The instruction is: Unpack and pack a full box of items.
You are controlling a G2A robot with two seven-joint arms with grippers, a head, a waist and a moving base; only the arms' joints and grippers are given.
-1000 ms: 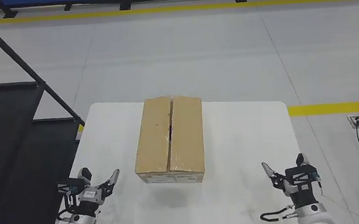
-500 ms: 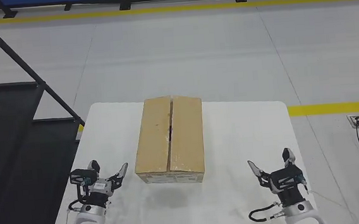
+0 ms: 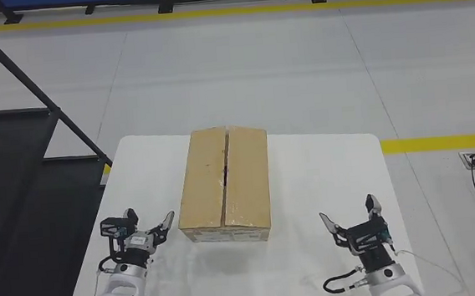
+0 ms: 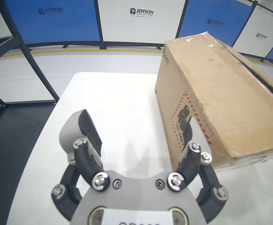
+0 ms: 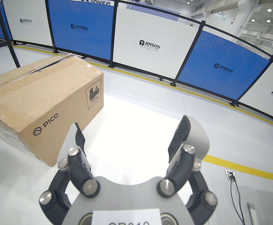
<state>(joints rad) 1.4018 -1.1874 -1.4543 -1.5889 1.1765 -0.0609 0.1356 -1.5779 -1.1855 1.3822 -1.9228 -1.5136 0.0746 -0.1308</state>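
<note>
**Top view.** The cardboard box stood at the centre of the frame on the white desk, its long side running up the frame. Both top flaps lay shut, with the seam between them running down the middle of the lid. The left gripper was at the lower left, spread wide and empty, with one fingertip just beside the near left corner of the box. The right gripper was at the lower right, also spread wide and empty, and well apart from the box.

**Left wrist view.** The left gripper hung above the bare desk with nothing between its jaws. One finger overlapped the labelled side of the box; contact could not be confirmed.

**Right wrist view.** The right gripper was wide apart over the desk. The box lay ahead and to one side, clear of both fingers. At the far end of the seam, one flap edge stood slightly raised.

**Step in hand.** Judged from the shut lid, unpacking had not begun. Both arms appeared placed for an approach from either side of the box.

**Next move.**
1. Bring a gripper up to lid height.
2. Set one finger at the seam, preferably where the flap edge was raised.
3. Fold each flap outward while the other arm steadies the box against sliding on the smooth desk.
</note>
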